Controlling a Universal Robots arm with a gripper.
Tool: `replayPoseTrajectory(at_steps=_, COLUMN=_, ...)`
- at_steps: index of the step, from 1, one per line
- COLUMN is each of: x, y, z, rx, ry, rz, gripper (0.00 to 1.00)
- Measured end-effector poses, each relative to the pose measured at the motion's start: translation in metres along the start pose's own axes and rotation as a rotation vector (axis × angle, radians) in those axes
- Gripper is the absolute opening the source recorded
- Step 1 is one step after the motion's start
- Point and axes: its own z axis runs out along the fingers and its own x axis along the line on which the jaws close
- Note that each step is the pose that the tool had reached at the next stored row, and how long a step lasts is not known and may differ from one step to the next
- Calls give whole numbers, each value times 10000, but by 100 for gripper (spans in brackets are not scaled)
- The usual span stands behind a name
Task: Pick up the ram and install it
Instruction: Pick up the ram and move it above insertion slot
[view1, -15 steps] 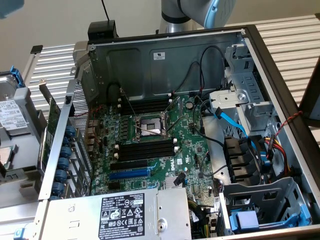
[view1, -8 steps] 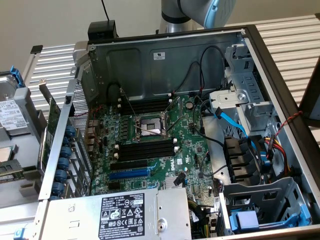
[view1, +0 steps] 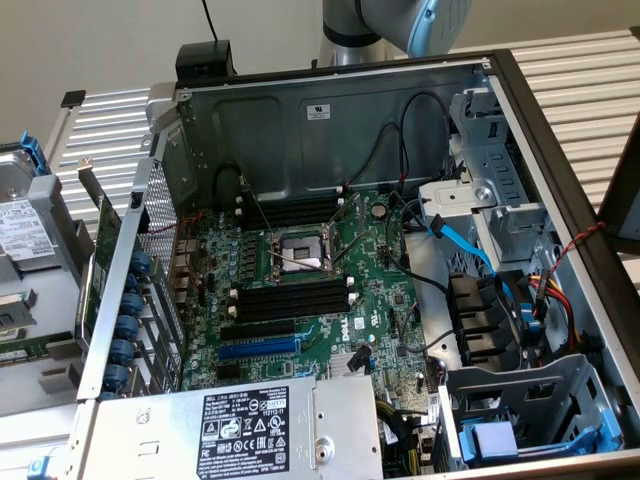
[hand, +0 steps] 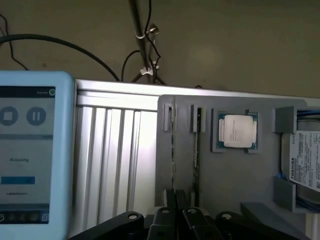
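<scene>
**Ram at the holder, grasp uncertain; every slot on the board empty**

In the wrist view the gripper (hand: 177, 196) has its 2 fingers drawn together; it hangs over the near edge of a grey holder (hand: 225, 180) on the slatted table. The ram (hand: 173, 150) is on edge at 1 of the holder's narrow grooves, seen as a thin strip running away from the fingers; a second stick (hand: 196, 150) seems to stand in the groove just beside it. The closed fingertips line up roughly with the ram's near end, but whether they touch it cannot be told. A processor (hand: 237, 131) and a hard drive (hand: 306, 160) sit in their own recesses further along the same holder.

In the exterior view the computer case (view1: 330, 110) lies open; the motherboard (view1: 385, 290) shows its long black memory slots (view1: 292, 302) on both sides of the processor socket, all of them bare.

Whether the grasp is done cannot be told; by my reading, the carry across to the case and the seating in a slot remain.
</scene>
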Motion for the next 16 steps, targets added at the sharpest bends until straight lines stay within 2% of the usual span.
replayPoseTrajectory(at_steps=16, x=-5, y=-4, z=-386, rx=-1, ry=28, rz=35, gripper=12)
